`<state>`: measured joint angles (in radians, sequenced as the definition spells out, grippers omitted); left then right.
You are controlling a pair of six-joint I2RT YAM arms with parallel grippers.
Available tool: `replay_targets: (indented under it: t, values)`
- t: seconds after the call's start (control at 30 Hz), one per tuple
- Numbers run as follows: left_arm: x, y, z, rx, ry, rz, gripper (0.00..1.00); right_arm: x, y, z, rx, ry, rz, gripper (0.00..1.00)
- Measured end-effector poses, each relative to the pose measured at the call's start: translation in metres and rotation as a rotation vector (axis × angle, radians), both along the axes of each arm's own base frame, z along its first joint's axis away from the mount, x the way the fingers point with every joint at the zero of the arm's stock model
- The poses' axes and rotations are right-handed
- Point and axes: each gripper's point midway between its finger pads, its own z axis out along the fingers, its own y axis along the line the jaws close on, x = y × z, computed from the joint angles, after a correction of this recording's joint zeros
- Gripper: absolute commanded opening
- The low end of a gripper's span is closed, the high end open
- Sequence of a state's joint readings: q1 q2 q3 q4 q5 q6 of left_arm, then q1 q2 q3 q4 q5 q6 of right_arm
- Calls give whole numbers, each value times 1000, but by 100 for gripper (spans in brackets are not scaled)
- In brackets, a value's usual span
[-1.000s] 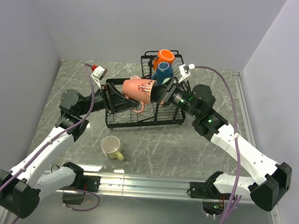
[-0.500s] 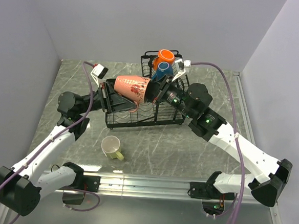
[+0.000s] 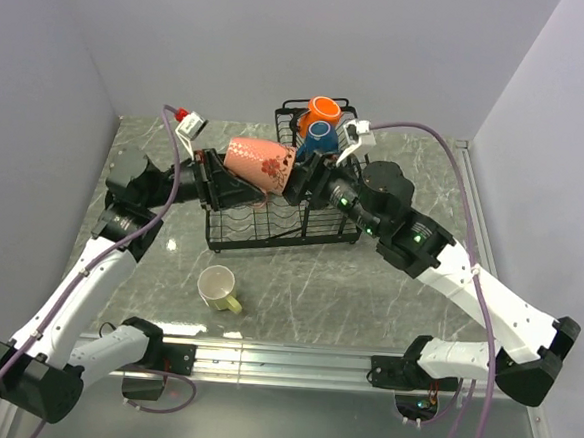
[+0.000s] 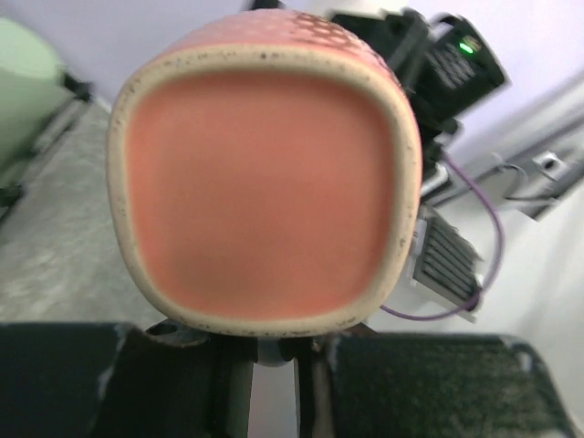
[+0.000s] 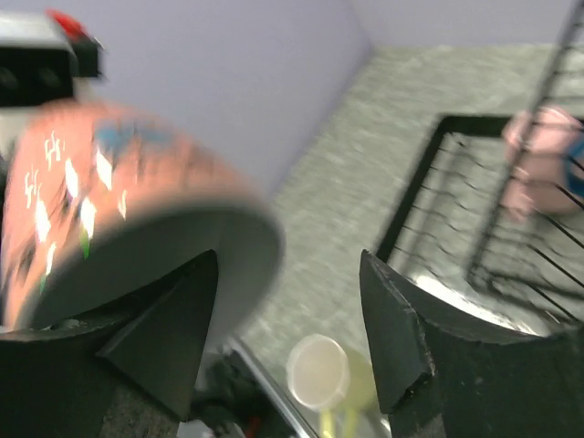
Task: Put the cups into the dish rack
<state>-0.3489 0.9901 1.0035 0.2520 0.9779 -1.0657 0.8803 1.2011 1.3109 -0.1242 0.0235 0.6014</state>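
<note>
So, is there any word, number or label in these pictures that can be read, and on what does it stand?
None can be read.
The pink cup bears only small painted marks, no letters.
The red and white tag by the left arm is too small to show any writing.

1. A grey, marble-patterned table [image 3: 388,286] is filling the middle of the overhead view.
2. A plain, pale lilac back wall [image 3: 285,38] is rising behind it at 12 o'clock.
3. Matching walls are closing in on both sides: the left wall [image 3: 25,160] at 9 o'clock and the right wall [image 3: 565,178] at 3 o'clock.
4. A silver metal rail [image 3: 292,357] is running along the table's edge at 6 o'clock.
5. Soft, even light is falling everywhere, casting only faint shadows.
</note>
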Motion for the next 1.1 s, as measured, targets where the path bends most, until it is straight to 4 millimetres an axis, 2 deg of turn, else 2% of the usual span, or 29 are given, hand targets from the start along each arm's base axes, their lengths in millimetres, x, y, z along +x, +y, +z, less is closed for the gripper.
replay_targets:
  t: [0.2,0.43,0.57,0.7,0.83,0.93,1.1]
  values:
    - [37,15,-17,72,14,142,0,-11,-27,-17,-109,14,-56,74]
    - [75,27,-25,150,11,270,0,-28,-69,-13,-131,-12,-126,74]
    - [94,33,-31,196,15,326,0,-34,-89,-19,-147,-12,-166,75]
    - [123,44,-49,302,41,433,0,-38,-105,-24,-171,-9,-199,75]
    - [161,66,-81,455,90,587,0,-42,-117,-30,-184,-1,-219,75]
    - [181,87,-118,590,157,693,0,-48,-125,-39,-200,10,-223,75]
    - [199,123,-185,829,282,821,0,-55,-136,-53,-218,40,-231,75]
